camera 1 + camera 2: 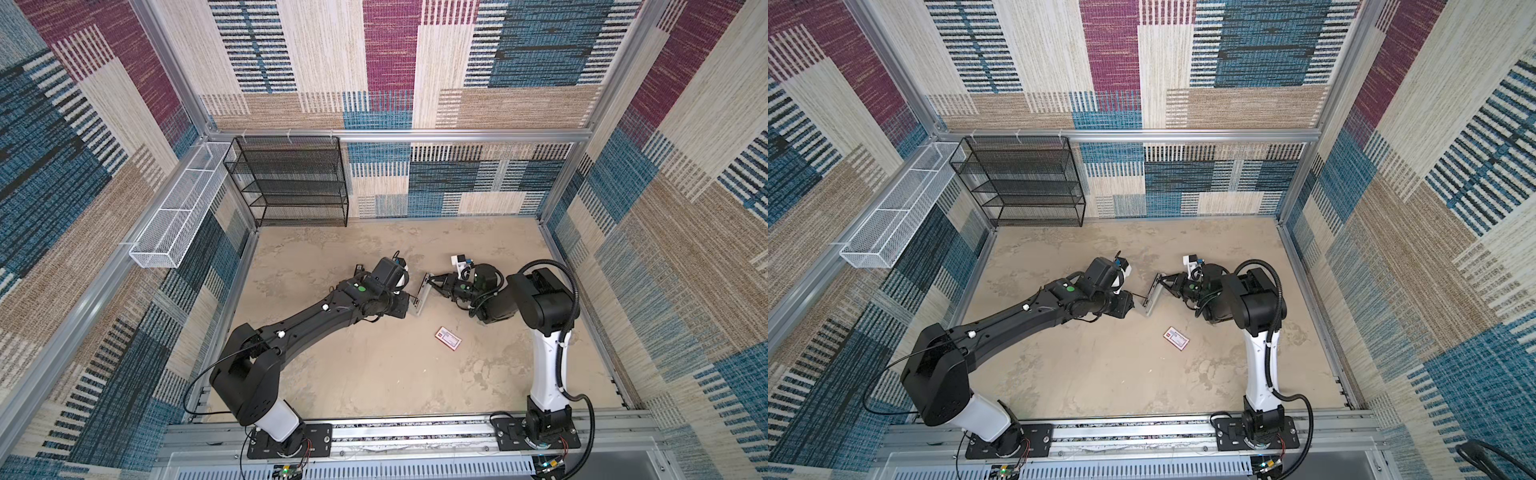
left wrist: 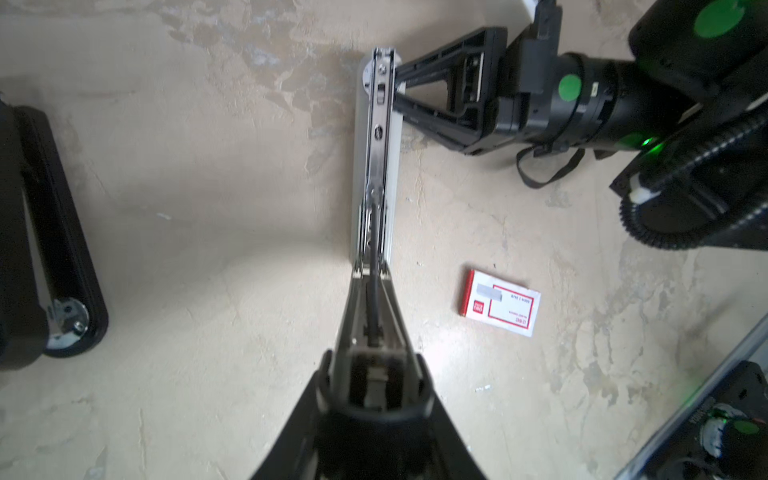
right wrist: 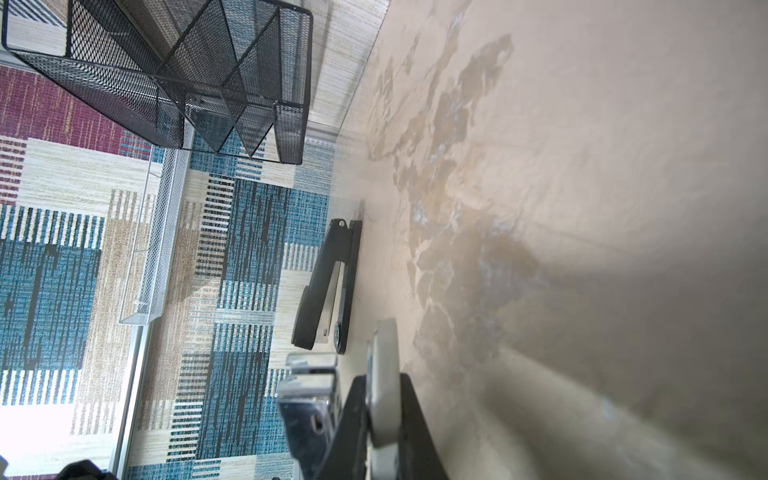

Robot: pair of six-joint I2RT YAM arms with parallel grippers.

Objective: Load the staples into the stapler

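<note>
In both top views I have the silver stapler (image 1: 419,297) held between the arms. The left gripper (image 1: 409,306) is closed on its raised cover and the right gripper (image 1: 432,282) is clamped on the base, at the end toward the back wall. The box of staples (image 1: 448,339) lies flat just nearer the rail, apart from both claws. The black mesh rack (image 1: 286,178) and the white wire basket (image 1: 174,212) on the walls look empty. From the left wrist, the magazine runs open lengthwise, though I can't tell whether a strip sits in it. The box (image 2: 500,302) looks closed, its contents hidden. A black stapler (image 2: 54,232) lies off to one side. From the right wrist, the stapler's grey base sits nipped between my fingers. I'd hold that base firm, swing the cover fully back, then free one claw for the box.
</note>
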